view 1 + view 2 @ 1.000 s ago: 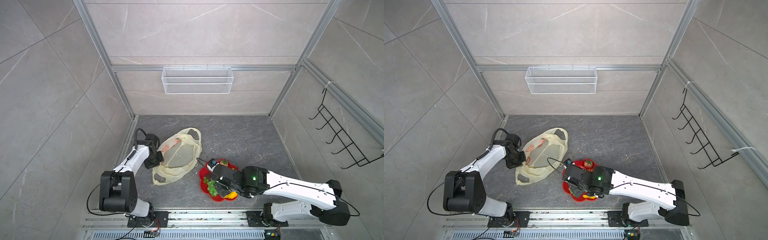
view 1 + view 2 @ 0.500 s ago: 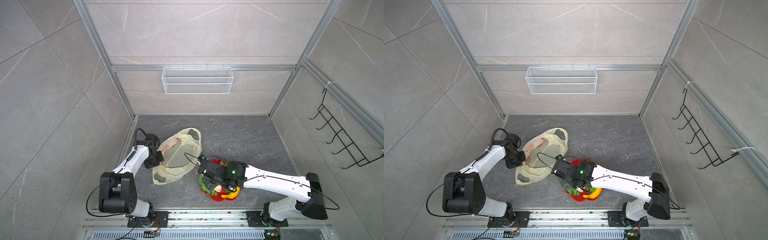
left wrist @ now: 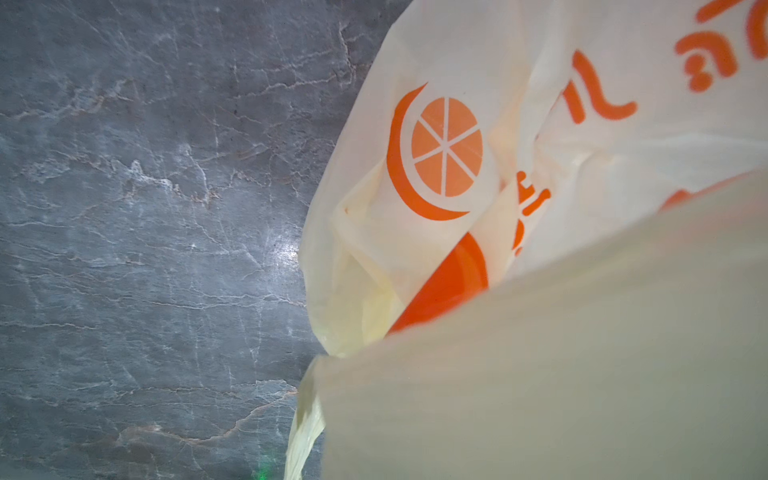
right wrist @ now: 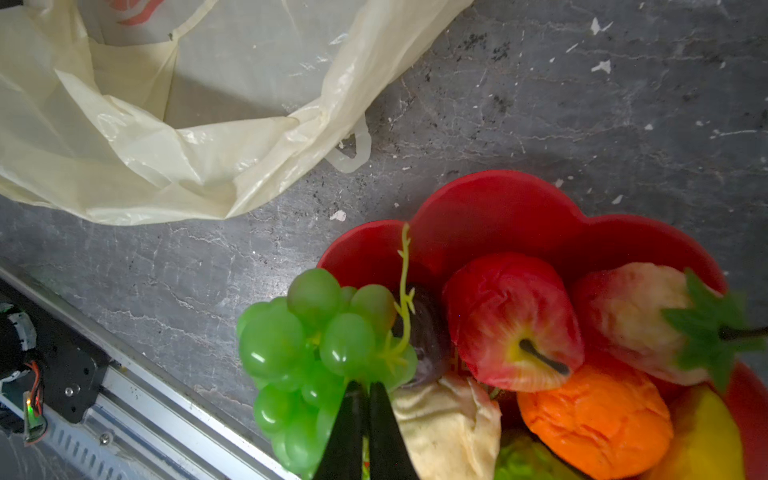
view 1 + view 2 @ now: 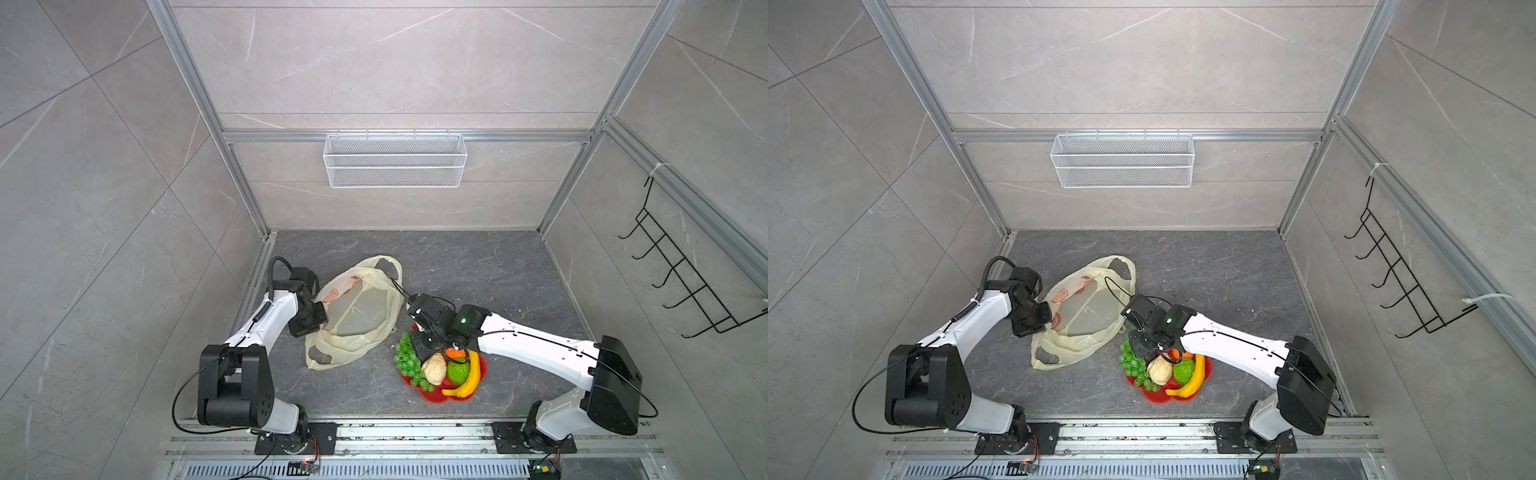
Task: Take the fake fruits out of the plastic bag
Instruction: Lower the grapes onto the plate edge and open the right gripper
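The right tool (image 4: 365, 388) is all but closed, its tips over the grapes (image 4: 307, 345); I cannot tell if it grips them. The left tool (image 5: 318, 322) is closed, pinching the bag (image 5: 357, 309) at its left rim. The bag is pale yellow and translucent with orange print. It lies left of the worktop's (image 5: 478, 266) middle, mouth up, its long axis running front-left to back-right. The glossy fruits (image 5: 432, 368) are heaped on a red plate (image 5: 432, 398) near the front edge, with the banana (image 5: 467, 374) pointing front to back.
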Action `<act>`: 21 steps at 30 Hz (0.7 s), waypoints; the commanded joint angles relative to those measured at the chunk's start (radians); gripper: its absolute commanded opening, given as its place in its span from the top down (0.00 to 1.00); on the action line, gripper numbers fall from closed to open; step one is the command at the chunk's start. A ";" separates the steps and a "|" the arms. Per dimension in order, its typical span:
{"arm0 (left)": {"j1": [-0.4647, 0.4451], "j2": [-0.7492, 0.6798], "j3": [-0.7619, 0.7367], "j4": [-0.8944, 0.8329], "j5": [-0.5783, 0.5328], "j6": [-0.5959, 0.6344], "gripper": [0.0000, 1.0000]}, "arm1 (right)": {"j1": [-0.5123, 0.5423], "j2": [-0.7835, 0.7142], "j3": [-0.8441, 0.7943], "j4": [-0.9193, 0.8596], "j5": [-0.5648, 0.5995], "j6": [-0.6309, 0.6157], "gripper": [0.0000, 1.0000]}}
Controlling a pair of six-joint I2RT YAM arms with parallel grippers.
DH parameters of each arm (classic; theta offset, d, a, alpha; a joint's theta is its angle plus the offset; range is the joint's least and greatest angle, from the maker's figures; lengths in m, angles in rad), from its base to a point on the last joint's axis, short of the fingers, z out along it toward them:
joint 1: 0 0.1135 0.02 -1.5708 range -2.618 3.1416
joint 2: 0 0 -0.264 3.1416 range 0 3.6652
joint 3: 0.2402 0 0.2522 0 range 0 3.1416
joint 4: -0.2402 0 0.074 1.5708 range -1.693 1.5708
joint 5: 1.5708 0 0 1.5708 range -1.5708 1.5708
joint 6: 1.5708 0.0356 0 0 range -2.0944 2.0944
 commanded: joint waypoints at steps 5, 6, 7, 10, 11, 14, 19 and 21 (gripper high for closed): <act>-0.003 -0.026 0.034 -0.021 0.010 0.019 0.98 | -0.058 0.036 -0.045 0.014 0.004 0.052 0.94; -0.003 -0.026 0.034 -0.021 0.010 0.019 0.98 | -0.065 0.038 -0.048 0.015 0.007 0.060 0.94; -0.004 -0.026 0.034 -0.021 0.008 0.019 0.98 | -0.072 0.040 -0.050 0.017 0.010 0.067 0.94; -0.003 -0.024 0.034 -0.021 0.007 0.018 0.98 | -0.081 0.056 -0.052 0.023 0.008 0.070 0.94; -0.004 -0.023 0.035 -0.020 0.008 0.019 0.98 | -0.082 0.060 -0.052 0.028 0.001 0.066 0.93; -0.003 -0.022 0.035 -0.021 0.007 0.018 0.98 | -0.081 0.065 -0.057 0.046 -0.011 0.062 0.86; -0.003 -0.028 0.036 -0.020 0.002 0.019 0.99 | -0.082 0.048 -0.067 0.071 -0.020 0.049 0.78; -0.004 -0.034 0.033 -0.016 0.003 0.017 0.99 | -0.082 0.042 -0.069 0.076 -0.019 0.046 0.78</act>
